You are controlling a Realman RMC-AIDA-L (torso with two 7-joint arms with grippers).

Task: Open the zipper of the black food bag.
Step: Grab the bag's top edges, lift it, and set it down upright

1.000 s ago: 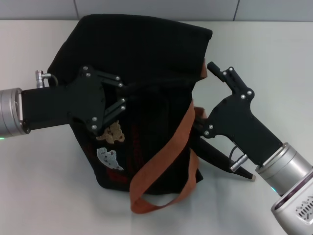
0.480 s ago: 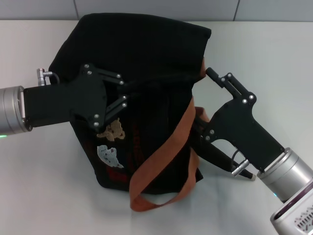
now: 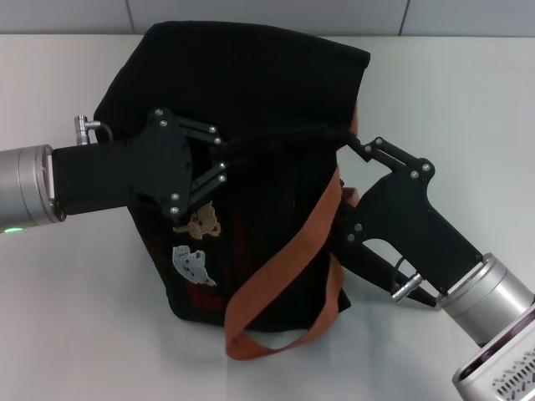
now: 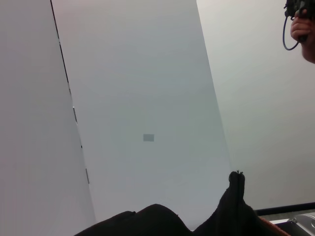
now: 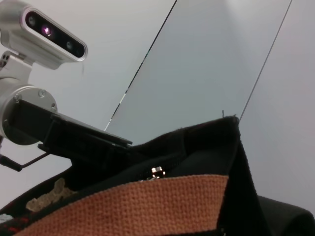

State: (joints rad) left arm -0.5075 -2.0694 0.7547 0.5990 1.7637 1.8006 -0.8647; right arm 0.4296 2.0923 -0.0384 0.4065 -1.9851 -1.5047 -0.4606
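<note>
The black food bag (image 3: 251, 175) stands upright on the white worktop (image 3: 75, 317), and everything else is placed against it. Its brown-orange handle (image 3: 288, 276) runs down the near face and loops onto the worktop below the bag; a bear patch (image 3: 201, 222) and a pale animal patch (image 3: 191, 263) sit on the face toward the robot's left. The left gripper (image 3: 226, 163) reaches in from the bag's left side, its fingers drawn close together against the dark fabric at the fold across the bag's middle; what they have hold of cannot be told. The right gripper (image 3: 355, 144) comes in from the bag's right side, its fingers about half open and closing at the bag's upper right corner beside the handle's top; its hold cannot be told either. In the right wrist view a small silver pull (image 5: 157, 171) of the zipper glints in the black fold just above the handle (image 5: 147, 201).
</note>
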